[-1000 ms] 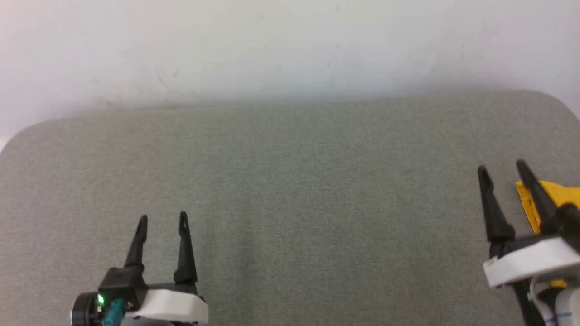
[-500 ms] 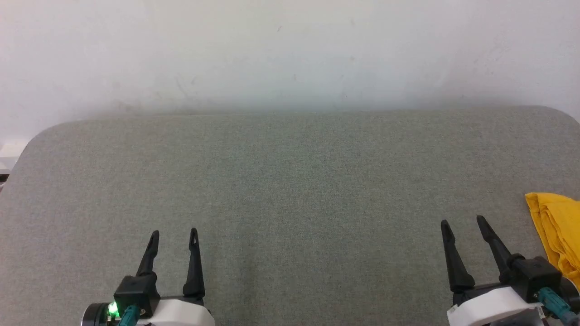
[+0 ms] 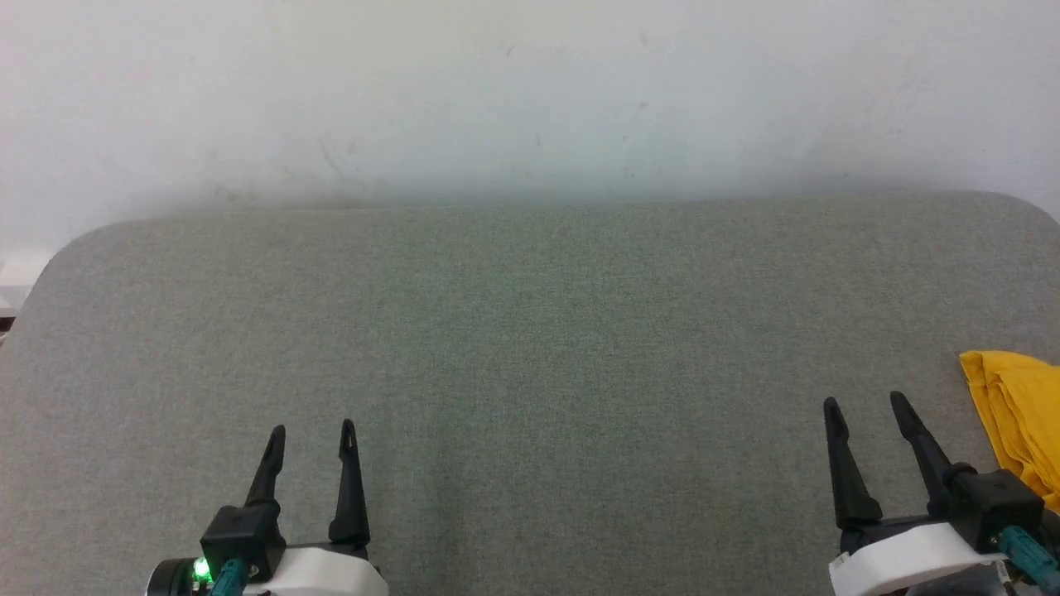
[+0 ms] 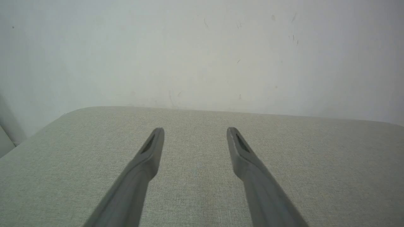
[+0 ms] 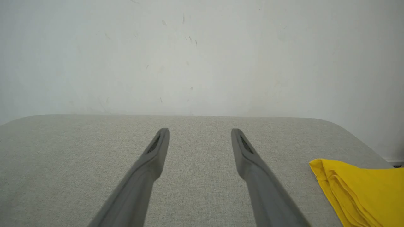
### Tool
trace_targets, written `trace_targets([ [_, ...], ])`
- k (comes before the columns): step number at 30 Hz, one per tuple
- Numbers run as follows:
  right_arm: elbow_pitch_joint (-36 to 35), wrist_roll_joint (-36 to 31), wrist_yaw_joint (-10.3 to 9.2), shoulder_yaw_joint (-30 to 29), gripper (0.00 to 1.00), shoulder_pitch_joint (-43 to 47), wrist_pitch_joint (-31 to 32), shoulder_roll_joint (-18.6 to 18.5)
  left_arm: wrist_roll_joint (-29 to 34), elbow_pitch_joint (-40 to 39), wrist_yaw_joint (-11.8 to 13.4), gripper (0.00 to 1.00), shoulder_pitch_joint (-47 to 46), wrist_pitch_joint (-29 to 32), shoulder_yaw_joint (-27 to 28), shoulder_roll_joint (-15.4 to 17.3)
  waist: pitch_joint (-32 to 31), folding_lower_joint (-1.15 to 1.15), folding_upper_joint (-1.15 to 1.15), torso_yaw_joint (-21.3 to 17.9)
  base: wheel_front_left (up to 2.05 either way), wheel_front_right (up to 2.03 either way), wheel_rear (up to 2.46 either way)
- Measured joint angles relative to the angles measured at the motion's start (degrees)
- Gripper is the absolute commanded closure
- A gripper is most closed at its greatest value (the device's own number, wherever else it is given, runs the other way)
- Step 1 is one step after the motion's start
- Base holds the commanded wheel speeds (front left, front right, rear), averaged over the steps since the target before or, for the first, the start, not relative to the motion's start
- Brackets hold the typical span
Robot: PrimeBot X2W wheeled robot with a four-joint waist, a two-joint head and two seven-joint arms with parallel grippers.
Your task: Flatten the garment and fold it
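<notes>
Wide grey table (image 3: 530, 331), rounded corners, garment (image 3: 1014, 414) at right edge, left pincer (image 3: 311, 426) apart, right pincer (image 3: 864, 399) apart

Grey-green fabric-covered table (image 3: 530, 331), rounded far corners, far edge meeting white wall (image 3: 530, 99). Folded yellow garment (image 3: 1020, 410) lies flat near table's right edge, stacked layers visible along its left side.

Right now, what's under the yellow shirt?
The shirt lies on the grey table. Whatever is beneath or between its layers is covered.
</notes>
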Motion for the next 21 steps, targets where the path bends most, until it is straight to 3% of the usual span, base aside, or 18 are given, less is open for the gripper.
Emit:
trace_targets([
  [3, -0.1, 0.0, 0.00, 0.0, 0.00, 0.0, 0.0, 0.0, -0.4, -0.2, 0.0, 0.00, 0.0, 0.0, 0.1, 0.0, 0.1, 0.00, 0.00, 0.0, 0.00, 0.00, 0.00],
  [4, -0.2, 0.0, 0.01, 0.0, 1.00, 0.0, 0.0, 0.0, -0.9, -0.2, 0.1, 1.00, 0.0, 0.0, 0.2, 0.0, 0.1, 0.00, 0.00, -0.1, 0.00, 0.00, 0.00],
  [21, -0.3, 0.0, 0.01, 0.1, 1.00, 0.0, 1.3, 0.0, -0.4, -0.4, 0.1, 1.00, 0.0, 1.5, 0.2, -0.1, 0.1, 0.00, 0.00, -0.1, 0.00, 0.00, 0.00],
])
